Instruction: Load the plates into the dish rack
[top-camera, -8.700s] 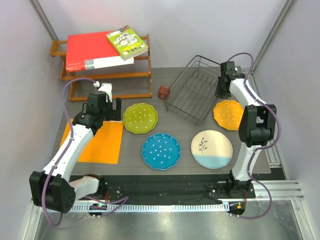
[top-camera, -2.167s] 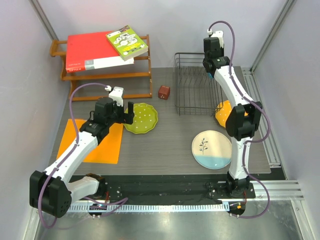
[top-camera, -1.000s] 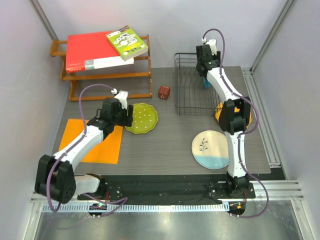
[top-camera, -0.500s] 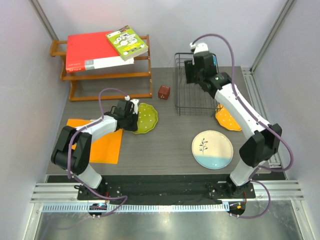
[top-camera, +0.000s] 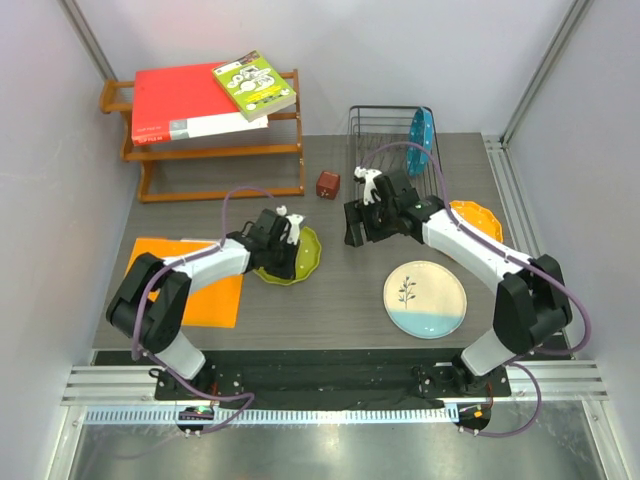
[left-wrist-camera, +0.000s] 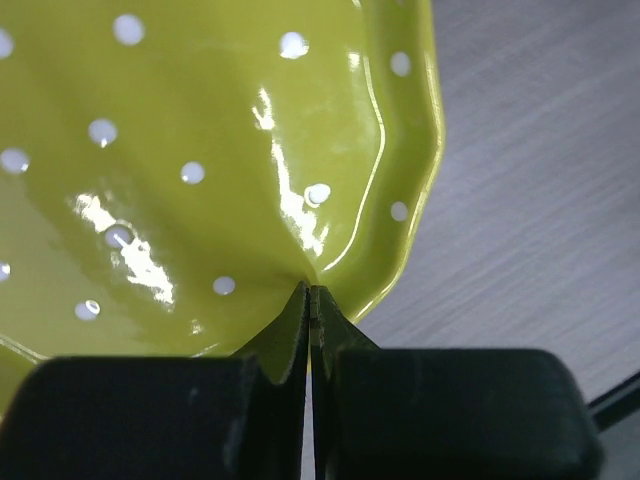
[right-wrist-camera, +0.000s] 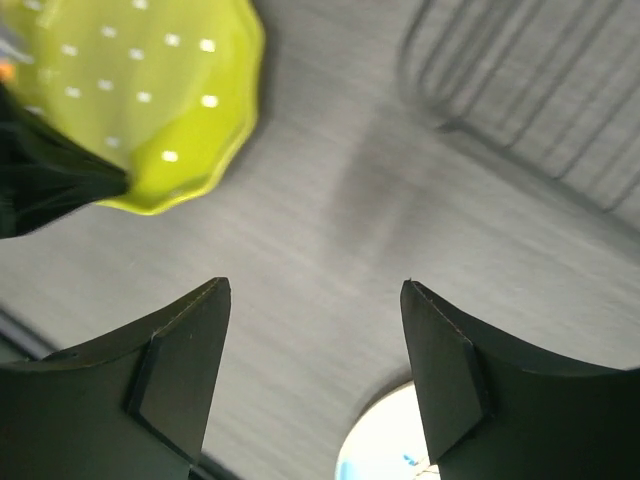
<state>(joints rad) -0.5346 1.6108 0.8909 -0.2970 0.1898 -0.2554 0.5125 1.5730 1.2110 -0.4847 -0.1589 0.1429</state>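
My left gripper (top-camera: 282, 258) is shut on the near rim of the lime green dotted plate (top-camera: 308, 255), which sits tilted on the table. In the left wrist view the fingertips (left-wrist-camera: 309, 290) pinch the plate (left-wrist-camera: 200, 150) at its scalloped edge. My right gripper (top-camera: 352, 228) hangs open and empty over the table, between the green plate (right-wrist-camera: 130, 100) and the dish rack (top-camera: 385, 135). A blue plate (top-camera: 422, 128) stands upright in the rack's right side. The cream plate (top-camera: 424, 298) lies flat at the front. The orange-yellow plate (top-camera: 478, 218) lies right of it, partly under the right arm.
A small red-brown block (top-camera: 327, 184) sits left of the rack. An orange mat (top-camera: 190, 285) lies at the front left under the left arm. A wooden shelf (top-camera: 215, 150) with books stands at the back left. Rack wires (right-wrist-camera: 540, 90) show in the right wrist view.
The left gripper shut on the green plate's rim and tilted it. The right arm swung away from the rack towards the table's middle, its jaws opening wider, and the blue plate now shows upright in the rack.
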